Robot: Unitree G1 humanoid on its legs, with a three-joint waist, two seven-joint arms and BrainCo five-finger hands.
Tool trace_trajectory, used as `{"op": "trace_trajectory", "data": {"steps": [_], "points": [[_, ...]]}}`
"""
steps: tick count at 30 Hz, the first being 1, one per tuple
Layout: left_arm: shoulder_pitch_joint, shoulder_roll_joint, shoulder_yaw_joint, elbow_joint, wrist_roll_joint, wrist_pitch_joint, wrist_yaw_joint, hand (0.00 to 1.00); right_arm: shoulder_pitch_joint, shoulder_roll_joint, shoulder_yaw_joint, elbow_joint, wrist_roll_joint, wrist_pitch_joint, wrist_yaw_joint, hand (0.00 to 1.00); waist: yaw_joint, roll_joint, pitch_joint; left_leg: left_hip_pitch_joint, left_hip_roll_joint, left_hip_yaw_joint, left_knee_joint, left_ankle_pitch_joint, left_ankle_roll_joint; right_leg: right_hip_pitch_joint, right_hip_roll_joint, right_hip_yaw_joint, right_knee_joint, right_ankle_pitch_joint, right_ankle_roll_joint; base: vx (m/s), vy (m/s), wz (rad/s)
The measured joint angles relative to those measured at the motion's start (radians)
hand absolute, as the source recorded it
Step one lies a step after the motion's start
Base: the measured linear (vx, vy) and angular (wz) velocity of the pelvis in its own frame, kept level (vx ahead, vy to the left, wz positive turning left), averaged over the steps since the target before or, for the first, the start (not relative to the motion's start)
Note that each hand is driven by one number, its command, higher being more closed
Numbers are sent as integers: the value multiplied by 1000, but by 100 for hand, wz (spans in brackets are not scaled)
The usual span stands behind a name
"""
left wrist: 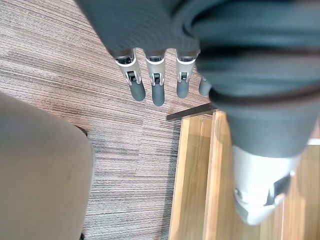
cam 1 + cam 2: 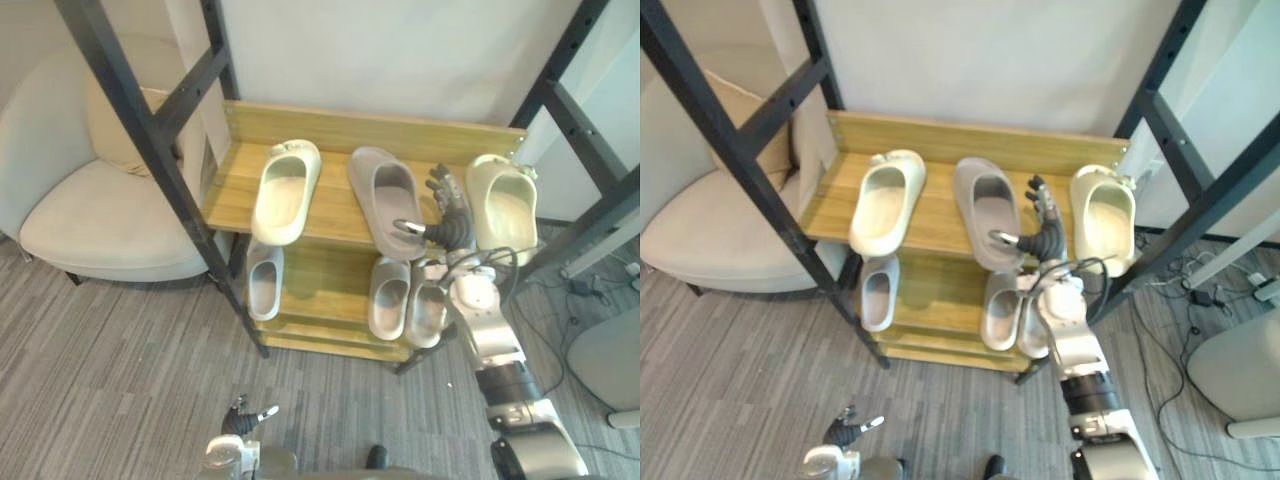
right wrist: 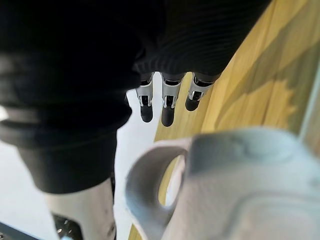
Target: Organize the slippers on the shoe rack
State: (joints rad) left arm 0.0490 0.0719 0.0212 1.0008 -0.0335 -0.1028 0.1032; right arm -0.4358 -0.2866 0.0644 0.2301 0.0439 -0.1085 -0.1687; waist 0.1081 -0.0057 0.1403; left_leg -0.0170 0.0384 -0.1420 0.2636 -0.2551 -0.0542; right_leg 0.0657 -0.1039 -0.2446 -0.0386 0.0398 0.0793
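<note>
While the left robot hand (image 2: 243, 418) was held low over the floor (image 2: 120, 360), fingers straight and nothing in them, the shoe rack (image 2: 330, 125) was seen with a cream slipper (image 2: 285, 190) at the left of its top shelf, then a grey slipper (image 2: 388, 200). Just beside that one's heel the right robot hand (image 2: 450, 215) was spread wide, gripping nothing, with a second cream slipper (image 2: 503, 205) at the far right. Three pale slippers (image 2: 264, 280) were lined along the lower shelf.
</note>
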Motion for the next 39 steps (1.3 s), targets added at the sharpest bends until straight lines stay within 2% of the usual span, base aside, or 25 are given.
{"op": "trace_trajectory", "data": {"steps": [5,11,19,36,39], "points": [[0,0,0,-1,-11,0,-1,0,-58,-26,39,47,0,4,-1,0,4,-1,2,-1,-1,-4,-6,6,-1,0,-1,-5,-2,0,0,-5,-5,2],[-5,1,1,-11,-12,-1,-5,0,-114,-42,44,74,1,5,-4,0,4,-7,25,2,-1,-19,-40,31,-8,0,-2,-17,-5,1,-1,-26,-23,6],[-6,3,1,-11,-22,-2,-16,0,-154,-73,53,111,7,9,-9,0,5,-10,27,1,-1,-32,-51,42,-11,-1,-3,-21,-5,2,-2,-4,-7,5],[-5,4,0,-11,-47,-1,-20,0,-164,-70,46,111,44,9,-47,0,5,-13,29,1,-2,-32,-70,63,-13,-12,-6,-19,-4,11,-14,-5,0,0],[-5,3,0,-11,-48,-1,-20,0,-164,-64,14,111,62,9,-52,0,5,-12,29,1,-2,-33,-71,64,-14,-12,-6,-18,-4,11,-14,-35,-5,0]]}}
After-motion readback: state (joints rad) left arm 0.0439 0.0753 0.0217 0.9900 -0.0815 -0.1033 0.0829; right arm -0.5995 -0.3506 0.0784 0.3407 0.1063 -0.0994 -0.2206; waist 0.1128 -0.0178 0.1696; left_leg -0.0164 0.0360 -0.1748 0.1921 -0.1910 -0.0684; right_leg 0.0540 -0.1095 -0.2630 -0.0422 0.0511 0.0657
